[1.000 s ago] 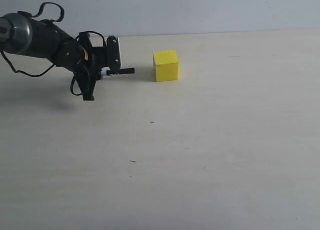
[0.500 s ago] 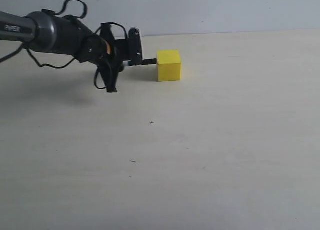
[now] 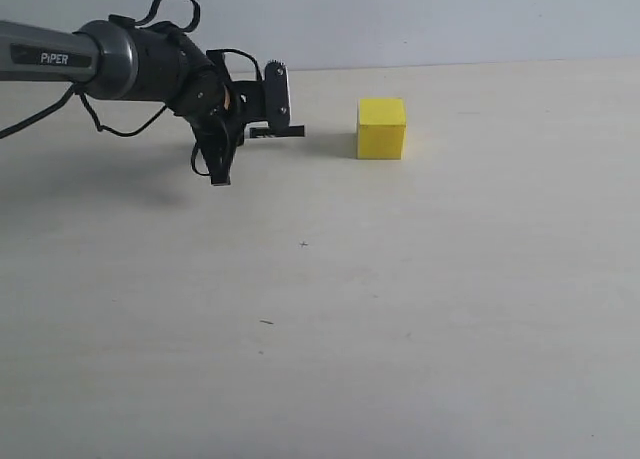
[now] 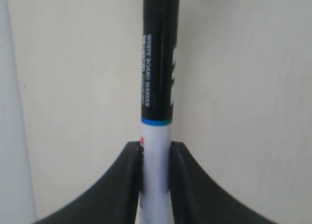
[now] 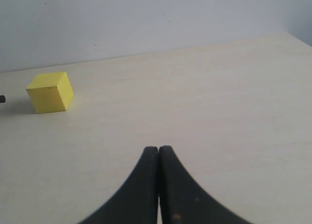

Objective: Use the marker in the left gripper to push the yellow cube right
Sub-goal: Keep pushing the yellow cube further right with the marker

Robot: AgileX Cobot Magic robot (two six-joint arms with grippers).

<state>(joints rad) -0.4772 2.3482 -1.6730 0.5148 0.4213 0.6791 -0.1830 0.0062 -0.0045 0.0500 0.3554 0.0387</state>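
Yellow cube (image 3: pixel 381 128): sits flat on pale surface (image 3: pixel 450 309), toward 12 o'clock of exterior view, nothing touching it. Marker (image 3: pixel 285 132): held level at cube's 9 o'clock, black end aimed at cube's 9 o'clock face, clear gap between; judged lined up so straight push sends cube toward 3 o'clock. Left gripper (image 4: pixel 156 153): fingers (image 4: pixel 127 177) pinching white barrel, long black length sticking out as pusher, so 2 fingers need not touch cube. Right gripper (image 5: pixel 158 153): fingers pressed together, empty, well apart from cube, probably parked clear of push.

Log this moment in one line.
left hand: shut on black-capped white marker | marker tip: apart from small yellow cube, pointing at it | right hand: shut, empty
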